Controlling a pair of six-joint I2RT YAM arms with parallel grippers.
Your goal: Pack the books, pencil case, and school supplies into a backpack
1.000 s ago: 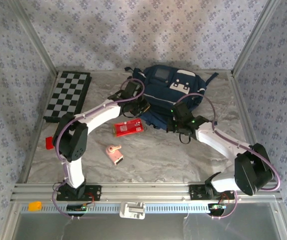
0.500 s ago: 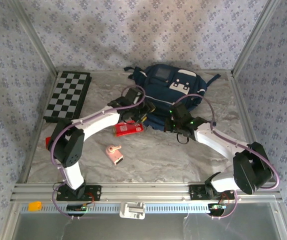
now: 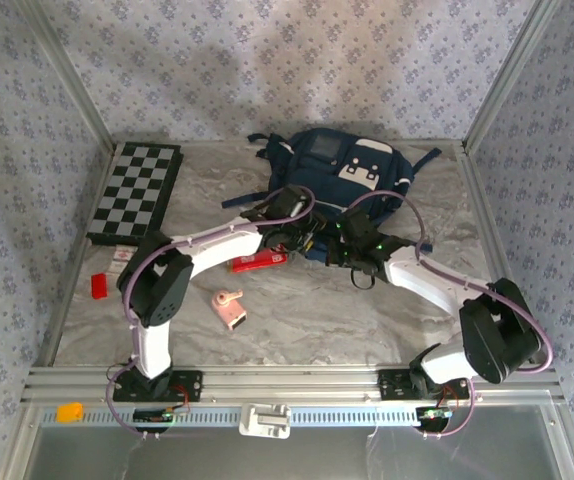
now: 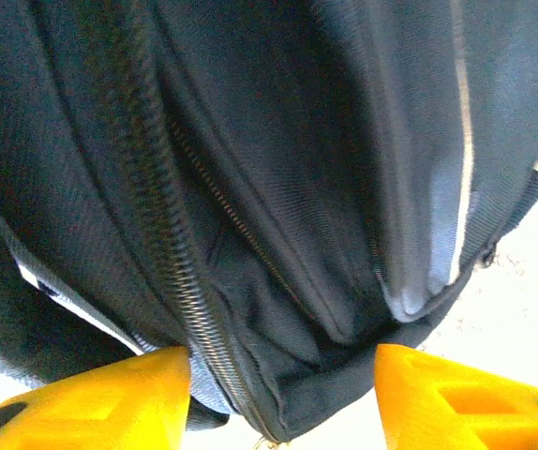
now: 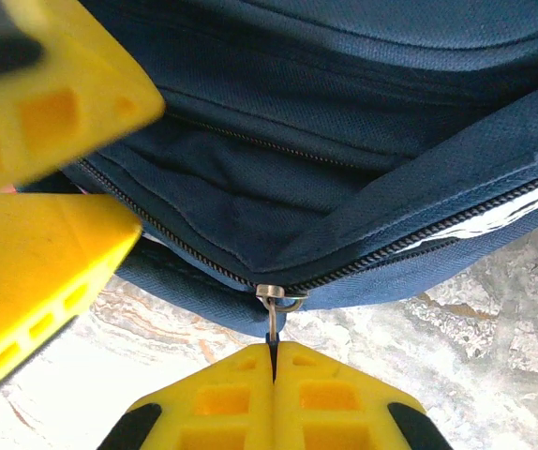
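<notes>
Left claw (image 4: 283, 375) & right claw (image 5: 274, 361) (pinching zip pull (image 5: 271, 309)) crowd the backpack (image 3: 352, 170) mouth; table (image 3: 367, 315) nr front free.

Left arm (image 3: 207, 240) and right arm (image 3: 432, 285): white tubular links, black rounded joint housings. One purple cable (image 3: 412, 207) loops along the outside of each arm. Green indicator lights (image 3: 343, 226) sit on the right wrist housing. Black base plates (image 3: 162, 385) lie at 7 and 5 o'clock. Left gripper (image 4: 283, 375) and right gripper (image 5: 274, 354): yellow moulded fingers (image 5: 222, 401) with rectangular recesses and black root patches.
</notes>
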